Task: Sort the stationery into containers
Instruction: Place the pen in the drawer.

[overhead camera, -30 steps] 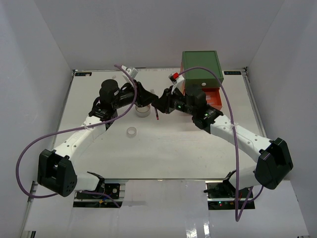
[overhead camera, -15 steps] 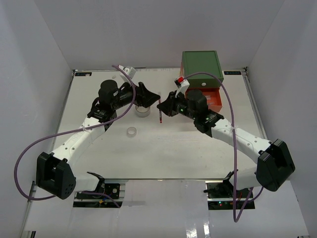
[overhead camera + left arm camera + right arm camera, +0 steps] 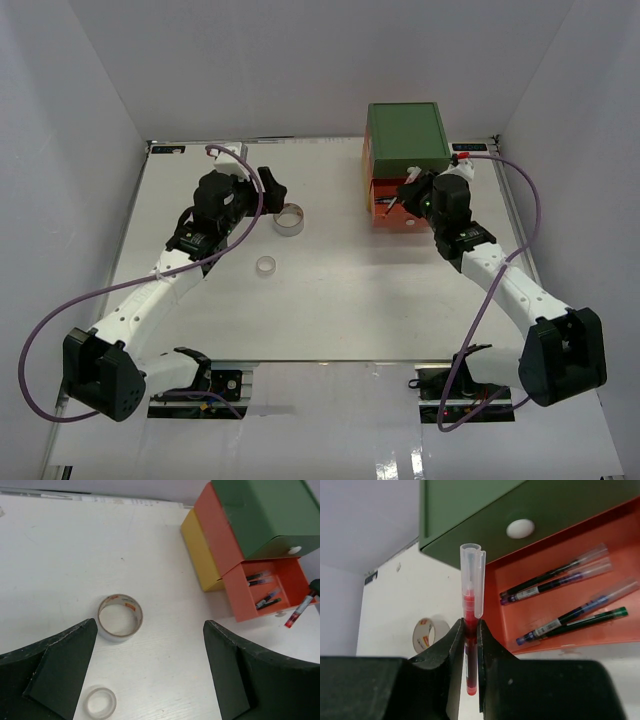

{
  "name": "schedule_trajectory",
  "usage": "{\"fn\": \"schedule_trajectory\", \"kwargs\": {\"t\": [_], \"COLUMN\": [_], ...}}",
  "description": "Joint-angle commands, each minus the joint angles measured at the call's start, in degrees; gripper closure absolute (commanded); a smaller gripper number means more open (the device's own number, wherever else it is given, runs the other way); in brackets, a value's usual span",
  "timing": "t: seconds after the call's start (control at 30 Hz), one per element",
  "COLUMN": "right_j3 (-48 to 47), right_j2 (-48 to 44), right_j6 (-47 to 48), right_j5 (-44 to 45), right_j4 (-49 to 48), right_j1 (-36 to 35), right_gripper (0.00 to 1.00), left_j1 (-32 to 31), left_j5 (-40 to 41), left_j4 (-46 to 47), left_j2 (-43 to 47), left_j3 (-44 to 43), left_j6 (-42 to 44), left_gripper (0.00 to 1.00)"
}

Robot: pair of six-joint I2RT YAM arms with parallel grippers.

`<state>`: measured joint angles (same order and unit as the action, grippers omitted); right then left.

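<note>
My right gripper point(image 3: 470, 625) is shut on a red pen with a clear cap point(image 3: 471, 577), held upright just in front of the open orange drawer point(image 3: 555, 560). Several thin dark pens point(image 3: 555, 579) lie in that drawer. Above it is the shut green drawer point(image 3: 560, 510) with its white knob point(image 3: 520, 528). In the left wrist view the yellow drawer point(image 3: 199, 550) sits at the bottom of the unit. My left gripper point(image 3: 150, 627) stands open and empty above the table. Below it are the grey tape roll point(image 3: 120, 618) and the smaller whitish roll point(image 3: 99, 703).
The drawer unit point(image 3: 405, 135) stands at the back right of the white table point(image 3: 330, 300). The two tape rolls point(image 3: 289, 220) point(image 3: 266, 266) lie left of centre. White walls close in the left, right and back sides.
My left gripper let go of the red pen, opened wide and drew back to the left. My right gripper took the pen and carried it right, to the open orange drawer.
</note>
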<state>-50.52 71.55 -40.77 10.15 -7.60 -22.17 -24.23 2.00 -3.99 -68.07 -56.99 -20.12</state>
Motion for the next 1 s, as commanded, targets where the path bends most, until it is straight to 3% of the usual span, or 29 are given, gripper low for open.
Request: {"fn": "schedule_trajectory", "kwargs": {"t": [0.0, 0.23, 0.53, 0.7, 0.8, 0.9, 0.97], "right_j3": [0.86, 1.39, 1.39, 1.31, 0.51, 0.95, 1.39], "right_j2": [-1.06, 0.87, 3.86, 5.00, 5.53, 5.01, 4.74], "right_j6": [-7.47, -13.62, -22.32, -22.95, -20.32, -17.33, -16.45], "right_j5": [5.93, 8.83, 11.20, 10.33, 9.01, 8.22, 8.48], "right_j4": [-0.05, -0.23, -0.75, -3.13, -3.13, -2.95, -2.95], "right_j1": [2.21, 5.30, 6.79, 6.79, 6.79, 6.79, 6.79], "right_gripper": [0.90, 0.86, 0.88, 0.86, 0.71, 0.45, 0.36], "left_j1": [0.06, 0.06, 0.06, 0.06, 0.06, 0.06, 0.06], "left_j5": [4.85, 5.47, 5.21, 6.08, 6.17, 6.09, 5.91], "left_j4": [-1.37, -1.55, -1.55, -1.55, -1.55, -1.64, -1.64], "left_j2": [1.54, 1.36, 1.54, 1.98, 2.15, 2.24, 2.16], "left_j3": [1.79, 2.15, 2.41, 2.59, 2.59, 2.59, 2.59], "left_j6": [1.84, 2.45, 2.72, 2.72, 2.80, 2.89, 2.89], "left_gripper": [0.02, 0.02, 0.02, 0.02, 0.02, 0.02, 0.02]}}
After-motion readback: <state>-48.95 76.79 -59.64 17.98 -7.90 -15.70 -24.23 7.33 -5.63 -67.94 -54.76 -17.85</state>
